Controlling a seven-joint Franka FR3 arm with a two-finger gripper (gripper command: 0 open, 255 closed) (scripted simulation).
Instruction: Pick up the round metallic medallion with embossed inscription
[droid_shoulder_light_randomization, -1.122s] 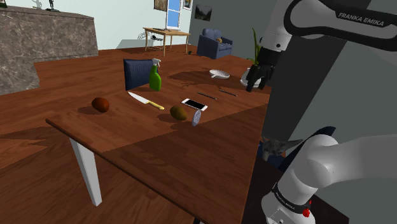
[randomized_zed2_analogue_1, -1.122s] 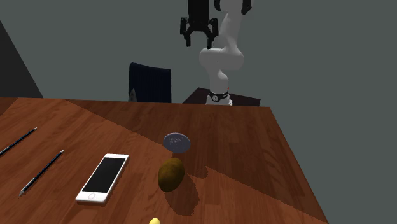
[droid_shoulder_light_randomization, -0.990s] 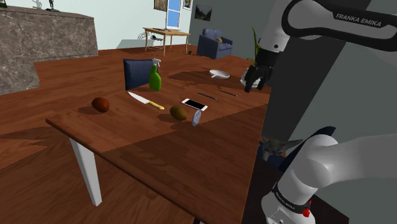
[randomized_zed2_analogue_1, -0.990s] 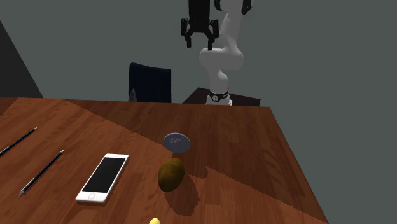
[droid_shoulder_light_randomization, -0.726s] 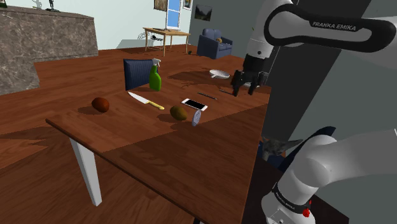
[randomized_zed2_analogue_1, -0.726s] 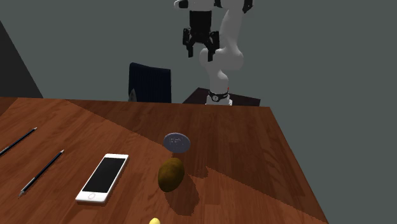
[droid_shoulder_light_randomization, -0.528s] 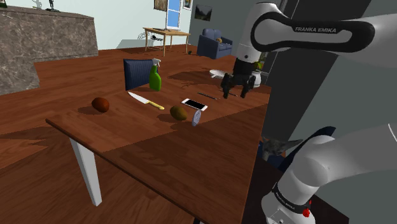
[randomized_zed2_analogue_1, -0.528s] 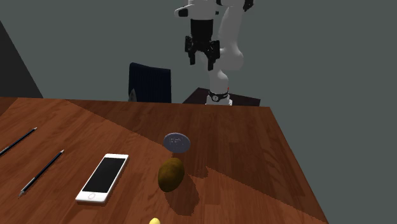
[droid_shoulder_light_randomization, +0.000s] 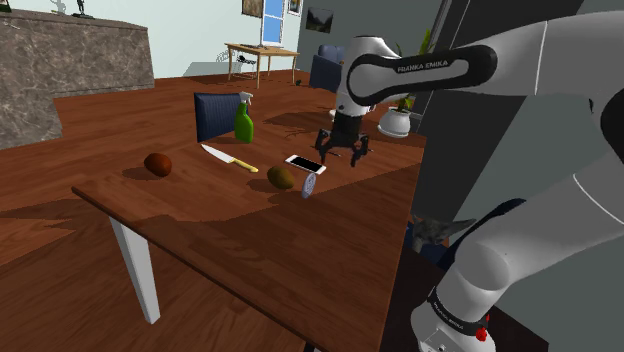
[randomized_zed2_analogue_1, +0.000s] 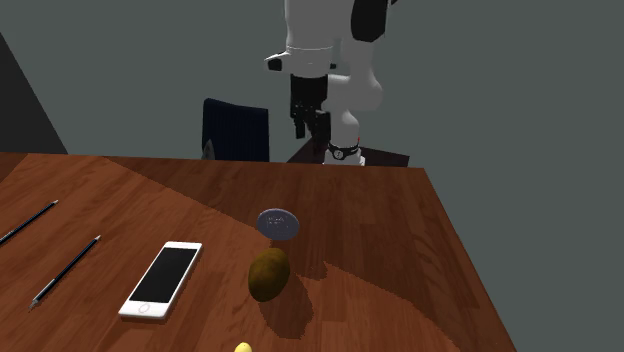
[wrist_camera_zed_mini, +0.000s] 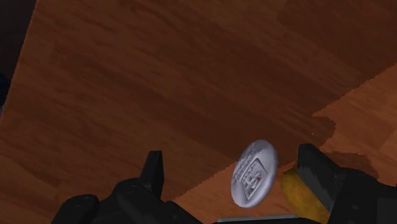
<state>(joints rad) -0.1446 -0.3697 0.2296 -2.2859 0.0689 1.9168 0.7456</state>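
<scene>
The all-black two-finger gripper (droid_shoulder_light_randomization: 341, 152) hangs in the air above the dark reddish-brown wooden table (droid_shoulder_light_randomization: 250, 240), its jaws spread wide and clasping nothing. In the wrist view its two fingers (wrist_camera_zed_mini: 153, 170) stand well apart, and the round silvery metal medallion with embossed lettering (wrist_camera_zed_mini: 255, 173) shows on the wood below, untouched by either finger. In the shoulder view the medallion (droid_shoulder_light_randomization: 309, 185) stands tilted on its edge just beside an oval olive-brown fruit (droid_shoulder_light_randomization: 281, 178); whether the two touch is hard to tell. A white smartphone with a black screen (droid_shoulder_light_randomization: 305, 164) lies flat just beyond them, between the fruit and the gripper in that view. Toward the shoulder view's left lie a white-bladed knife with a yellow handle (droid_shoulder_light_randomization: 228, 158) and a round reddish-brown lump (droid_shoulder_light_randomization: 157, 164), well apart from each other, and an upright green spray bottle (droid_shoulder_light_randomization: 243, 120) stands in front of a dark blue boxy block (droid_shoulder_light_randomization: 212, 115). In the second exterior view the medallion faces the camera just behind the fruit, the smartphone lies to the fruit's left, and two thin dark pencils (randomized_zed2_analogue_1: 65, 270) lie farther left.
</scene>
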